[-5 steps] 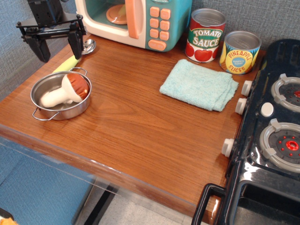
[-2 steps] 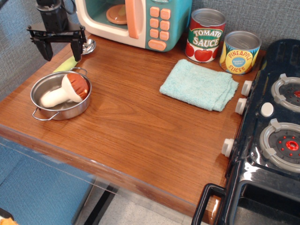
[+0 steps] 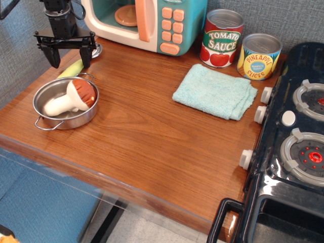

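Note:
My black gripper (image 3: 70,59) hangs open at the table's back left, fingers pointing down, nothing between them. It straddles the yellow-green handle of a spoon (image 3: 71,68) whose metal bowl lies behind it by the microwave. Just in front sits a small steel pot (image 3: 48,93) holding a toy mushroom (image 3: 73,96) with a brown cap and white stem, lying on its side.
A toy microwave (image 3: 152,23) with its door shut stands at the back. Two cans, tomato sauce (image 3: 221,38) and pineapple slices (image 3: 259,55), stand behind a folded light-blue cloth (image 3: 215,91). A black toy stove (image 3: 296,142) fills the right side.
The gripper has come down and shifted slightly right toward the spoon handle. Its fingers stay open. Nothing else moved.

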Robot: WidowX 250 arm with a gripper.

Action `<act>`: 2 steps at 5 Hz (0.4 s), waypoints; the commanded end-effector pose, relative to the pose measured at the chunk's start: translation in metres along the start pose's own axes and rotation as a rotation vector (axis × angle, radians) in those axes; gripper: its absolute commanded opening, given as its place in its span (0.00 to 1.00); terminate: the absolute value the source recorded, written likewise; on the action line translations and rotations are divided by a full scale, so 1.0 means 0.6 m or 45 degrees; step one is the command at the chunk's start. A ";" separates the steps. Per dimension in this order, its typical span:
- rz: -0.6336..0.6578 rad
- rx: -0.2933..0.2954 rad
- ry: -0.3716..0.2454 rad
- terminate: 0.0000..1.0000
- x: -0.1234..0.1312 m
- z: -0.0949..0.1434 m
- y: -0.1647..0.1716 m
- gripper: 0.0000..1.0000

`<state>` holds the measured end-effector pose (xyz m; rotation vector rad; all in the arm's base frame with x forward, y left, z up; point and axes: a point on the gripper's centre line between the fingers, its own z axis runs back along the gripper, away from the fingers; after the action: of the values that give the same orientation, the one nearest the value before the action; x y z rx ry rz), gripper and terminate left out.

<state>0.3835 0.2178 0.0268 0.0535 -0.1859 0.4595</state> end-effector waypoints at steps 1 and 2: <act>0.045 -0.010 -0.005 0.00 0.012 0.009 0.001 0.00; 0.049 -0.020 0.019 0.00 0.008 0.005 0.001 0.00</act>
<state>0.3838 0.2145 0.0147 0.0184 -0.1461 0.5006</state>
